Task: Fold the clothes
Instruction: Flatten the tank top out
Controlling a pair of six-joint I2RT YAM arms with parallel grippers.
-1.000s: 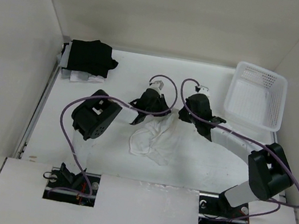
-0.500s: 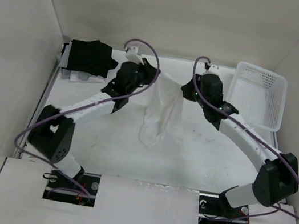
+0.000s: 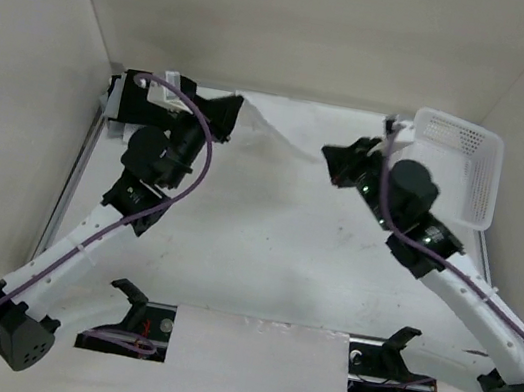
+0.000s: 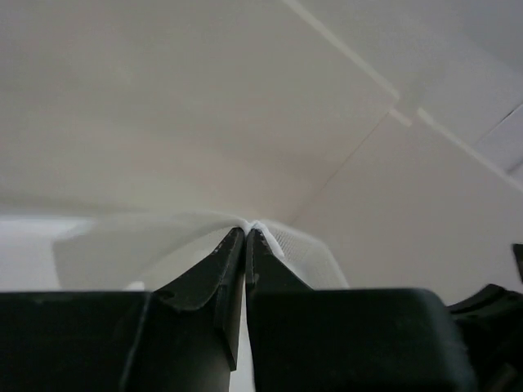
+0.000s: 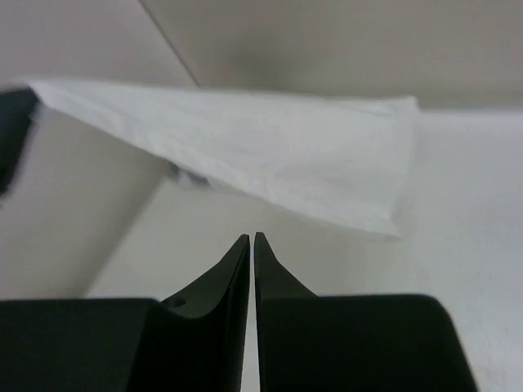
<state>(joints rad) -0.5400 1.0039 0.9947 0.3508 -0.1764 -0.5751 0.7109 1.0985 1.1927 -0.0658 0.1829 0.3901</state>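
The clothes (image 3: 260, 125) are one thin white garment, lifted at the back of the table and hard to tell from the white surface. My left gripper (image 3: 235, 106) is shut on one edge; in the left wrist view the fabric (image 4: 122, 245) is pinched at the tips of the left gripper (image 4: 247, 231) and fans out behind them. My right gripper (image 3: 329, 155) hangs to the right of the garment. In the right wrist view the right gripper (image 5: 252, 238) is shut with nothing in it, and the garment (image 5: 270, 155) stretches ahead, apart from it.
Folded black garments (image 3: 135, 96) lie at the back left corner, partly behind the left arm. A white lattice basket (image 3: 472, 182) stands at the back right, next to the right arm. Pale walls close in the back and both sides.
Both arms have risen and swung toward the back, spreading apart. The garment came up off the table with the left gripper. The right gripper no longer has fabric in it.
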